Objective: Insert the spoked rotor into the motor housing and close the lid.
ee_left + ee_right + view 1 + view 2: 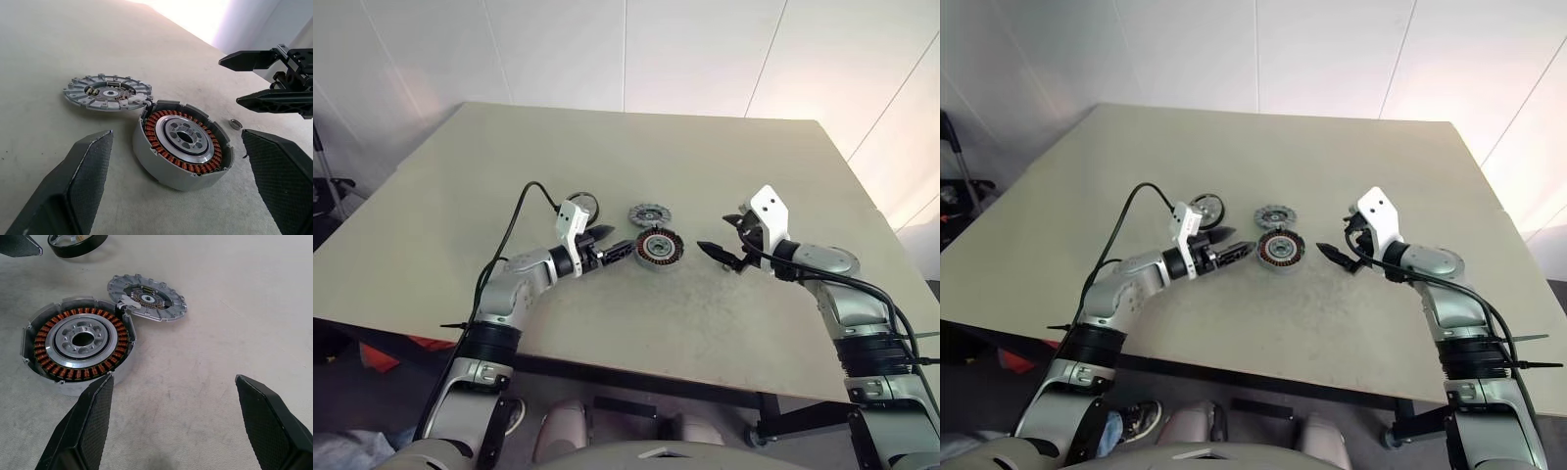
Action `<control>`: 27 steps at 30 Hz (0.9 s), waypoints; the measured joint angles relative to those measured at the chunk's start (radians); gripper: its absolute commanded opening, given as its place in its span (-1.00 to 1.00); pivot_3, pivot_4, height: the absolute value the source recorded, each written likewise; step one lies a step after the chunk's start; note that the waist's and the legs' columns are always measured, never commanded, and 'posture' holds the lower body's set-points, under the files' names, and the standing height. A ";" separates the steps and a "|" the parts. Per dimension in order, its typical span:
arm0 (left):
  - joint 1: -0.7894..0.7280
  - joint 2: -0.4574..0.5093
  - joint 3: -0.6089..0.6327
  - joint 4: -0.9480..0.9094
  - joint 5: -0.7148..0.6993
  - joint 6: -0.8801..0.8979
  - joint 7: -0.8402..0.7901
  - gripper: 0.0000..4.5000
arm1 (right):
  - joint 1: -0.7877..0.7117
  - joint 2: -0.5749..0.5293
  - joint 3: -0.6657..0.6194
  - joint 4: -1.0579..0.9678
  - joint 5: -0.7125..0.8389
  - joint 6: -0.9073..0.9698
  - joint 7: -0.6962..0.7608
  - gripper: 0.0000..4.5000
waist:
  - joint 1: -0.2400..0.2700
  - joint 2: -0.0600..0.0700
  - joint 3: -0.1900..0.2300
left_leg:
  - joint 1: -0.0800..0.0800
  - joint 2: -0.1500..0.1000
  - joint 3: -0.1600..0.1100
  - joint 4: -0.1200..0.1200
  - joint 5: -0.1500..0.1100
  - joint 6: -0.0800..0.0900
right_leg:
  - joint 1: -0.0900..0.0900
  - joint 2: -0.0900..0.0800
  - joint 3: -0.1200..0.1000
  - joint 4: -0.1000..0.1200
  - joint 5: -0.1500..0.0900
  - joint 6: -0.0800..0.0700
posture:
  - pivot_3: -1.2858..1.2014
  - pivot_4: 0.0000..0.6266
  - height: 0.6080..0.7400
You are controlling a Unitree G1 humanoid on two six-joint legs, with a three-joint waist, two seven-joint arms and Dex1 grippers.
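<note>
The motor housing (659, 248) is a round grey cup with copper windings and a silver hub, open side up on the table. The lid (649, 214), a flat grey ribbed disc, lies just behind the housing, touching its rim (107, 93). The spoked rotor (1206, 209), a smaller black-rimmed wheel, sits further left behind my left wrist; its spokes cannot be made out. My left gripper (622, 238) is open, its tips close to the housing's left side. My right gripper (712, 232) is open, a short way right of the housing. Neither holds anything.
A beige table (754, 323) carries everything, its front edge close to me and its right edge slanting off. A small metal ring (236, 124) lies beside the housing toward my right gripper. A black cable (514, 220) loops up from my left wrist.
</note>
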 measured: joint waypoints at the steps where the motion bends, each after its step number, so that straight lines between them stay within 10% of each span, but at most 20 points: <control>1: 0.000 0.000 0.000 -0.001 0.000 0.000 0.000 0.99 | 0.000 0.000 0.000 0.000 0.000 0.000 0.000 1.00 | 0.000 0.000 0.000 | 0.000 0.000 0.000 0.000 0.000 0.000 | 0.000 0.000 0.000 0.000 0.000 0.000 | 0.03 -1.00 1.00; 27: 0.004 0.000 0.000 -0.016 0.000 0.021 0.001 0.99 | 0.089 -0.045 0.000 0.019 -0.022 0.049 0.001 1.00 | -0.001 0.000 0.000 | 0.000 0.000 0.000 0.000 0.000 0.000 | 0.000 0.000 0.000 0.000 0.000 0.000 | 0.03 -1.00 1.00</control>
